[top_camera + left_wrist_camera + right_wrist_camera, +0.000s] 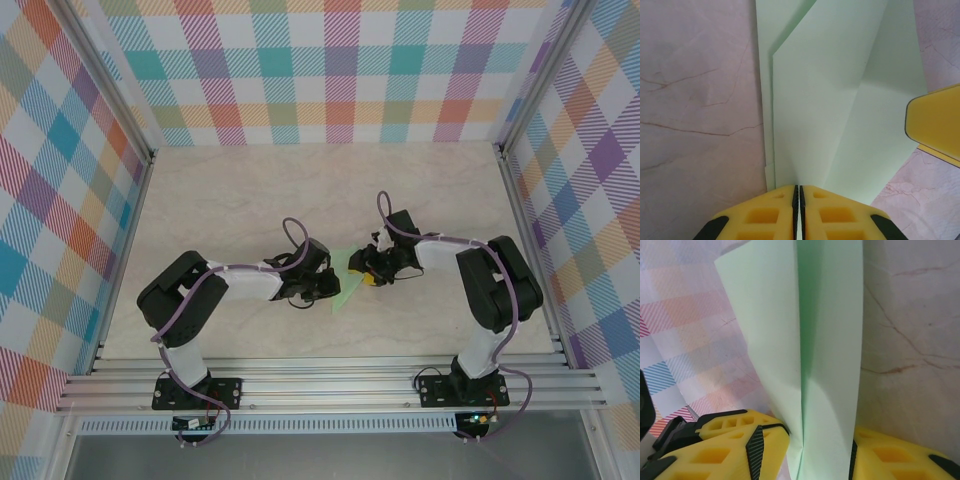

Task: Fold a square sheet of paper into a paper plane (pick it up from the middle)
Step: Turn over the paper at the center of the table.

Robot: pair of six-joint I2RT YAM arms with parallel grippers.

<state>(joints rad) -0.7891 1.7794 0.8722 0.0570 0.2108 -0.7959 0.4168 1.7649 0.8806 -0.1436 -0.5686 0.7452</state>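
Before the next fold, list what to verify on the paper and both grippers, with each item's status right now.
1. Left gripper shut on the sheet at its near edge: ok.
2. Right gripper pinching firmly: not ok; its fingers flank the folded sheet.
3. Centre crease straight: ok.
4. Layers flush along the sheet's left edge in the left wrist view: not ok; one layer peeks past another.
5. Grippers apart from each other: ok; the sheet spans the gap between them.
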